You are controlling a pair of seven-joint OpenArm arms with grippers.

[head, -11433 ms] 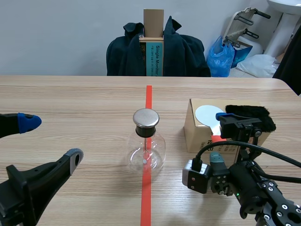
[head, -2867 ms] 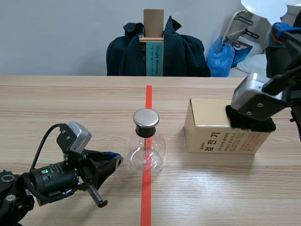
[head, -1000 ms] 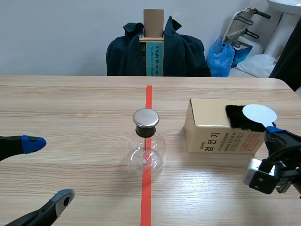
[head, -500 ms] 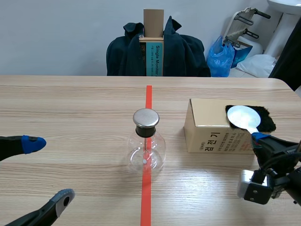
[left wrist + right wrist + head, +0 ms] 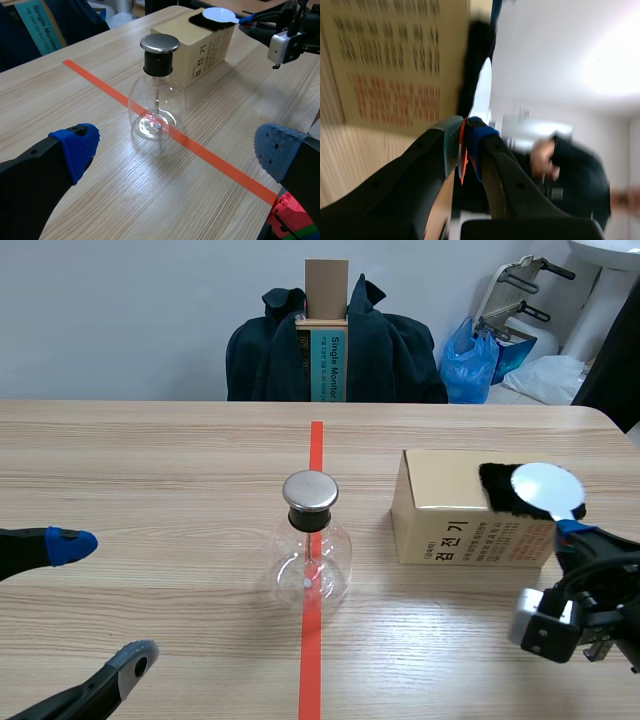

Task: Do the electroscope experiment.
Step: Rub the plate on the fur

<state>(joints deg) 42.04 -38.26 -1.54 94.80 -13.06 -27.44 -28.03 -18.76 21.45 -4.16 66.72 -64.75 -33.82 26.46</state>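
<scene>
One paddle (image 5: 546, 490), head toward fur (image 5: 495, 490)

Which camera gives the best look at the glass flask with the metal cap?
The left wrist view: the glass flask is close and whole, its inner rod visible. The scene view shows it whole but smaller. The right wrist view misses it.

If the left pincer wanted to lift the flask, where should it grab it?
Probably the black neck just under the metal cap, coming in level from the side. The flask stands upright, its bulb is round, wide and smooth, while the neck is narrow and the wider cap above would stop slipping. The left pincer is open.
</scene>
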